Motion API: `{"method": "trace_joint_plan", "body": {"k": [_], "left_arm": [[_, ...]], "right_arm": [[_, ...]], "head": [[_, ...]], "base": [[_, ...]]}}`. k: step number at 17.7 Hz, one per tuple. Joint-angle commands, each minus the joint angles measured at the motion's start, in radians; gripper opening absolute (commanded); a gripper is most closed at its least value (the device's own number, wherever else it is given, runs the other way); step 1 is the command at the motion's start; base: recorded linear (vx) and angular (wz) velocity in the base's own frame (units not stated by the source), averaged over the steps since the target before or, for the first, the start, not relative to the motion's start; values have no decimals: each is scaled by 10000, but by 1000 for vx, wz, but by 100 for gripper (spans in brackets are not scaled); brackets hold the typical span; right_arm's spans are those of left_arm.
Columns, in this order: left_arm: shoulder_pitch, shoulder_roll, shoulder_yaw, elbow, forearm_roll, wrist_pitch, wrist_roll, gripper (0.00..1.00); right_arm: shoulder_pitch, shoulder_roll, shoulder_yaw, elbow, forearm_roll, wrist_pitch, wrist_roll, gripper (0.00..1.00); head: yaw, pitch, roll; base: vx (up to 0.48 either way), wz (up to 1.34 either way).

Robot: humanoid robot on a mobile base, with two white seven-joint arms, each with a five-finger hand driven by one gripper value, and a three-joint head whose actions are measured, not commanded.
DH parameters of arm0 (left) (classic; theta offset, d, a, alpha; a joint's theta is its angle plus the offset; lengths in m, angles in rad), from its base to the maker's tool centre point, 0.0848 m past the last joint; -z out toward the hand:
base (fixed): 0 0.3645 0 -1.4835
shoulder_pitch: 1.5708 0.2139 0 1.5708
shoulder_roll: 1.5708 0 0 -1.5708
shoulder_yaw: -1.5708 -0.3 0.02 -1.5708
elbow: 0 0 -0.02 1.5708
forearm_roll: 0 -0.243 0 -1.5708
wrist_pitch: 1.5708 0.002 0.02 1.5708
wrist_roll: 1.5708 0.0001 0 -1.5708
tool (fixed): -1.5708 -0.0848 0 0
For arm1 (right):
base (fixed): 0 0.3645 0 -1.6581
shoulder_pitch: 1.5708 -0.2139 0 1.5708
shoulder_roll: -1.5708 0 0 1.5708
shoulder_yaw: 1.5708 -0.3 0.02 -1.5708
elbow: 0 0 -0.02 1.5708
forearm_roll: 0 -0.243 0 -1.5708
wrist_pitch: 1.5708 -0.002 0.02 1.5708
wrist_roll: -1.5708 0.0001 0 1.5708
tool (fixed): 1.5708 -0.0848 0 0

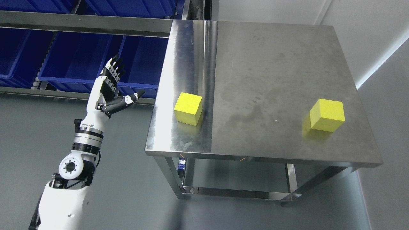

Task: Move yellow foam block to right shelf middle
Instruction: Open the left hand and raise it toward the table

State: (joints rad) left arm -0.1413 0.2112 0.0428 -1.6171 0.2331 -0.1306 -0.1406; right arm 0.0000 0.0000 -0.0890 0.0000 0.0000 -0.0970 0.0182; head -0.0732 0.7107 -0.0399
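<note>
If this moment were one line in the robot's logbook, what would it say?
left hand: open, raised left of steel table, empty | left yellow block: on table, untouched | right yellow block: on table | right arm: unseen

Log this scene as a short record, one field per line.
surface: steel table, open lower frame beneath
left block: yellow foam block, near the table's left edge
right block: second yellow foam block, near the right edge
left hand: raised beside the table, fingers spread, holding nothing
right hand: not in view
background: blue bins on a rack
</note>
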Motion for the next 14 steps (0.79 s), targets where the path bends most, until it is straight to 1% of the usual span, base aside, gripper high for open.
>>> {"method": "trace_joint_plan", "body": {"k": [1,5,7,9,10,12,14], "left_arm": [[140,633,62,-58,1,-28,-159,100],[155,650,399,-58,1,-74,-205,100],[216,619,370,-43,-14,-502,-433,100],[262,634,323,-74,1,-611,-771,100],[323,725,399,-74,-14,-626,-909,100],[431,1306,659,-74,1,-855,-1368,100],[660,1554,722,-74,1,-1527,-2087,100]], "right_arm": [[-31,-175,0,-175,0,3,2,100],[-31,-175,0,-175,0,3,2,100],[-15,-175,0,-175,0,3,2,100],[-15,-175,0,-175,0,3,2,100],[-31,-175,0,-175,0,3,2,100],[-15,-175,0,-175,0,3,2,100],[-15,-175,0,-175,0,3,2,100]], "head": [[0,0,0],[0,0,0],[0,0,0],[0,0,0],[0,0,0],[0,0,0],[0,0,0]], "base": [[0,0],[0,0],[0,0],[0,0],[0,0],[0,0],[0,0]]}}
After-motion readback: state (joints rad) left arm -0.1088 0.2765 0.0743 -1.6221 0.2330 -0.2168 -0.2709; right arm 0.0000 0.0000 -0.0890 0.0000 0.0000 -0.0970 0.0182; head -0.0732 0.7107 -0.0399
